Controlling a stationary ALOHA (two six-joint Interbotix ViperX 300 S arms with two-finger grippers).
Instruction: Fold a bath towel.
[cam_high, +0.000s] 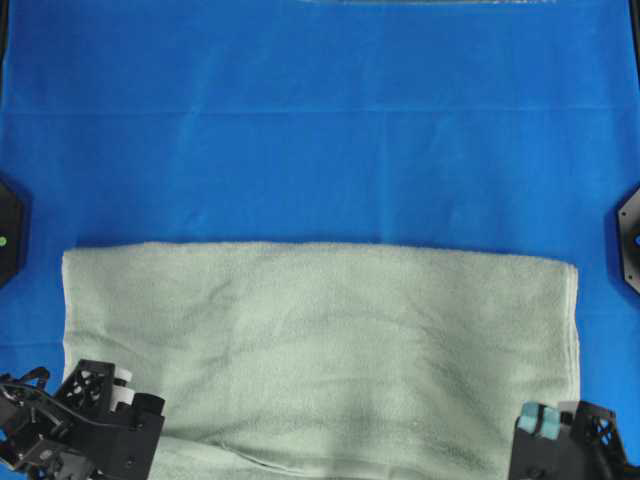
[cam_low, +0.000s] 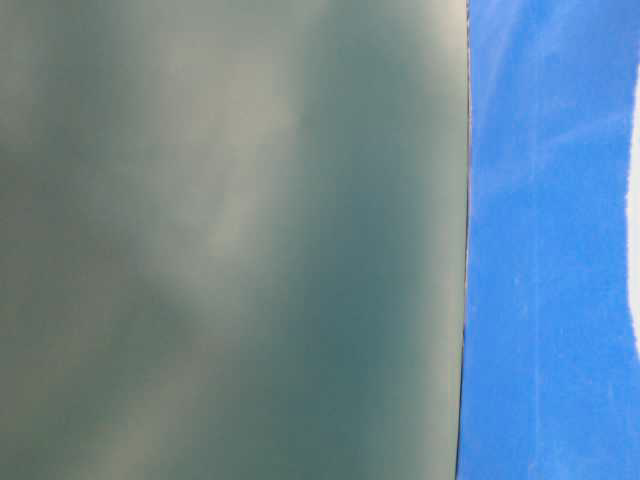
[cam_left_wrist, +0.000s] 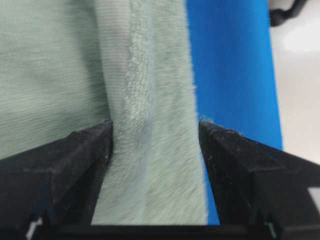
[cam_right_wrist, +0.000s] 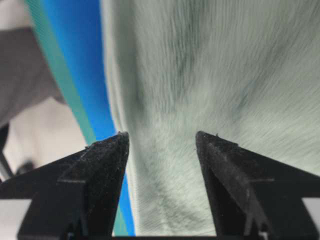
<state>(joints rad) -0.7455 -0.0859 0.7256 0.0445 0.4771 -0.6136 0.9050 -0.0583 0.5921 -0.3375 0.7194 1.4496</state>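
Note:
The bath towel (cam_high: 320, 340) is a pale sage-green rectangle lying flat across the near half of the table, with a loose fold along its front edge. My left gripper (cam_high: 118, 390) sits over its near-left corner. In the left wrist view this gripper (cam_left_wrist: 155, 125) is open, the towel's hemmed edge (cam_left_wrist: 150, 75) lying between the spread fingers. My right gripper (cam_high: 545, 420) is at the near-right corner. In the right wrist view it (cam_right_wrist: 160, 135) is open too, over the towel's side edge (cam_right_wrist: 215, 75). The table-level view is mostly filled by blurred grey-green cloth (cam_low: 220, 240).
A bright blue table cloth (cam_high: 320, 130) covers the table beyond and beside the towel. Black arm mounts stand at the left edge (cam_high: 8, 235) and the right edge (cam_high: 630, 235). The table's edge and pale floor (cam_left_wrist: 300, 100) show past the blue cloth.

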